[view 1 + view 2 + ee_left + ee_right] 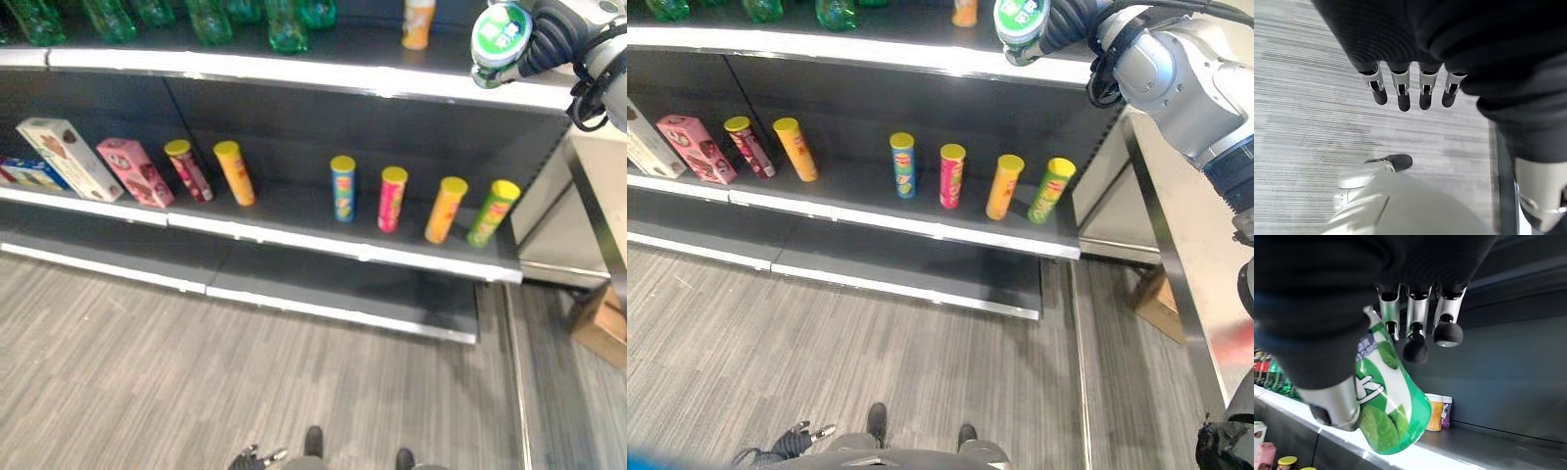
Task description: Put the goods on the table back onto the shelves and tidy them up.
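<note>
Left eye view: the right hand (551,39) is raised at the front edge of the upper shelf (294,76), curled round a green-and-white container (498,39) with a rounded end; its label is green with white print too blurred to read. Green bottles (206,20) and an orange tub (418,23) stand on that dark shelf with its pale metal lip. On the middle shelf (323,245) four tall cylindrical cans with yellow lids stand apart in a row: blue (343,188), pink (392,199), orange (446,210) and green (493,212). Farther left are two more cans and flat cardboard boxes. The floor (147,362) is grey striped carpet.

Right eye view: the same scene; the container (1021,25) is over the shelf lip.

Left wrist view: the left hand (1410,90) hangs over the carpet, fingers straight, holding nothing.

Right wrist view: the thumb and fingers (1415,333) clamp the glossy container (1388,401), printed with mint leaves.
</note>
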{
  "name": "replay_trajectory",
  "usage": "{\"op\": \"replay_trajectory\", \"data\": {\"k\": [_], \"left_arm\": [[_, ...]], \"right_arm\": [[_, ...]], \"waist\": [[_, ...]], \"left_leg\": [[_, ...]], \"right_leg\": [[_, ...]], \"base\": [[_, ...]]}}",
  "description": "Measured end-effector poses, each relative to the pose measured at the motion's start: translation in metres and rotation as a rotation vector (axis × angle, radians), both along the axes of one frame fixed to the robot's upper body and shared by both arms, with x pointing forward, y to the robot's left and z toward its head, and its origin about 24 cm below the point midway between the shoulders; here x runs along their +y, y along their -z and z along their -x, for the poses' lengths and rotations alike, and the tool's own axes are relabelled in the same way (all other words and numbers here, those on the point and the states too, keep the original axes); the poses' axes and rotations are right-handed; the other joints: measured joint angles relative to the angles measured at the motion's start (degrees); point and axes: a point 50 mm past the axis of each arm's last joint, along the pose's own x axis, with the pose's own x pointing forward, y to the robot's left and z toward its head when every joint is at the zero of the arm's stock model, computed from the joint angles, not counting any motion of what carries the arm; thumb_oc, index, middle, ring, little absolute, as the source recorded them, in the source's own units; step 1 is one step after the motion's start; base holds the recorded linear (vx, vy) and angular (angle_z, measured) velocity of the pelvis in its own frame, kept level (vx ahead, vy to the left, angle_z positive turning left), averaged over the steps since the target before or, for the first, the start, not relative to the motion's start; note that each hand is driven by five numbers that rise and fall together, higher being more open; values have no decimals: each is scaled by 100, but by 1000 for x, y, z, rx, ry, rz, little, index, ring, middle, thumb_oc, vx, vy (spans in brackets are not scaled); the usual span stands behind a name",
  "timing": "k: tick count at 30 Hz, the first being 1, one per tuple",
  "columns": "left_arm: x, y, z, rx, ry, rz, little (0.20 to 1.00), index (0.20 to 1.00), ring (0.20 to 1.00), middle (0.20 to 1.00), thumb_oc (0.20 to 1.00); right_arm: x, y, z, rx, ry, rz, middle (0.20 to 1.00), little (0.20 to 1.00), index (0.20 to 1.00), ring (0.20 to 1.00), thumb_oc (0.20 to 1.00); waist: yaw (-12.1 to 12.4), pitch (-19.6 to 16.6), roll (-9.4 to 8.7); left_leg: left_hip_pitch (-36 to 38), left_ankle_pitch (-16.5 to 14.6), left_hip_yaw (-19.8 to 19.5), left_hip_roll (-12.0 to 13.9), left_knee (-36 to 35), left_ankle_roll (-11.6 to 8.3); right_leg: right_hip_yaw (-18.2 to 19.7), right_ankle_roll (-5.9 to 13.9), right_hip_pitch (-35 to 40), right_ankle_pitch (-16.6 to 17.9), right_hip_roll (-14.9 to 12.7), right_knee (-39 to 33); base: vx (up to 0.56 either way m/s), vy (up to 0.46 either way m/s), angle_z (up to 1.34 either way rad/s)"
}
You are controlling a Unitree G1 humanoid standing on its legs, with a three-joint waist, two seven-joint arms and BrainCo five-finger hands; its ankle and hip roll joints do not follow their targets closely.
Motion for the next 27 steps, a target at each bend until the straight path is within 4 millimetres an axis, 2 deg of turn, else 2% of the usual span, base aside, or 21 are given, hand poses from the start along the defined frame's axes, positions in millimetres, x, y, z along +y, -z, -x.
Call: {"op": "replay_trajectory", "data": {"k": [5, 8, 9, 10, 11, 12, 13, 14, 15, 16, 17, 19, 24, 27], "left_arm": [[-2, 0, -5, -8, -12, 2, 1000, 1000, 1000, 1000, 1000], [-2, 2, -1, 6, -23, 1, 1000, 1000, 1000, 1000, 1000], [-2, 2, 0, 13, -26, 1, 1000, 1000, 1000, 1000, 1000], [-3, 4, 7, 34, -33, -1, 1000, 1000, 1000, 1000, 1000], [-4, 4, 7, 32, -32, 2, 1000, 1000, 1000, 1000, 1000], [-5, 5, 8, 35, -48, 9, 1000, 1000, 1000, 1000, 1000], [-6, 6, 13, 45, -60, 15, 1000, 1000, 1000, 1000, 1000], [-6, 6, 16, 53, -64, 15, 1000, 1000, 1000, 1000, 1000], [-6, 7, 21, 71, -67, 15, 1000, 1000, 1000, 1000, 1000], [-7, 8, 27, 88, -72, 15, 1000, 1000, 1000, 1000, 1000], [-4, 9, 35, 108, -78, 9, 1000, 1000, 1000, 1000, 1000], [1, 8, 41, 128, -82, -6, 1000, 1000, 1000, 1000, 1000], [0, 8, 36, 112, -72, -5, 1000, 1000, 1000, 1000, 1000], [-1, 8, 39, 122, -70, -3, 1000, 1000, 1000, 1000, 1000]], "right_arm": [[-4, 8, -14, 33, 41, -45, 200, 200, 200, 200, 200], [-18, 11, -20, 53, 109, -72, 200, 200, 200, 200, 200], [-28, 13, -22, 62, 153, -88, 200, 200, 200, 200, 200], [-41, 13, -24, 61, 217, -120, 200, 200, 200, 200, 200], [-50, 14, -25, 60, 252, -142, 200, 200, 200, 200, 200], [-58, 14, -25, 57, 284, -162, 200, 200, 200, 200, 200], [-69, 13, -25, 47, 332, -196, 200, 200, 200, 200, 200], [-74, 13, -25, 40, 353, -213, 200, 200, 200, 200, 200], [-78, 14, -25, 32, 365, -245, 200, 200, 200, 200, 200], [-79, 16, -26, 36, 372, -270, 200, 200, 200, 200, 200], [-82, 23, -29, 54, 390, -294, 200, 200, 200, 200, 200], [-84, 37, -36, 92, 417, -346, 200, 200, 200, 200, 200], [-114, 42, -29, 96, 527, -461, 200, 200, 200, 200, 200], [-118, 42, -28, 94, 544, -477, 200, 200, 200, 200, 200]], "waist": [[81, -87, 8], [228, -111, 40], [193, -140, 69], [262, -226, 168], [229, -252, 216], [217, -262, 243], [210, -293, 263], [232, -271, 223], [254, -301, 267], [260, -349, 350], [261, -387, 426], [248, -423, 360], [315, -432, 375], [347, -459, 416]], "left_leg": [[-8, 20, -299, -53, 13, -36], [-26, 87, -578, -73, 10, -137], [-34, 117, -748, -65, -48, -180], [-151, 223, -948, -57, -115, -232], [-245, 178, -1003, -52, -126, -364], [-332, 113, -817, 2, -142, -360], [-399, -39, -378, 90, -141, -337], [-397, -113, -150, 101, -111, -366], [-377, -109, 46, 87, -58, -351], [-369, 2, 97, 107, -62, -231], [-350, 377, 81, 118, -21, -43], [-312, 399, 97, 48, 4, -32], [-355, 454, -91, -35, -2, -65], [-358, 507, -201, -3, -74, -120]], "right_leg": [[-320, -16, 188, -119, 14, 1], [-561, -30, 315, -189, 69, 0], [-745, -61, 363, -232, 90, -2], [-970, -92, 363, -247, 179, 1], [-1101, -113, 369, -252, 183, -6], [-1272, -131, 392, -248, 176, 0], [-1470, -146, 385, -253, 132, 3], [-1521, -153, 376, -260, 64, 9], [-1533, -128, 410, -277, 23, 39], [-1535, -92, 408, -305, 55, 85], [-1513, -39, 452, -341, 86, 101], [-1443, 14, 467, -378, 10, 96], [-1601, 19, 572, -376, 26, 1], [-1702, -6, 578, -398, 88, 2]], "base": [[44, -130, 41], [24, -136, 49], [1, -122, 92], [2, -149, 97], [15, -89, 90], [53, -81, 86], [52, -54, 74], [53, -51, 53], [33, -36, 18], [43, -52, 6], [35, -57, -7], [30, -59, -7], [34, -62, 19], [28, -42, 20]]}}
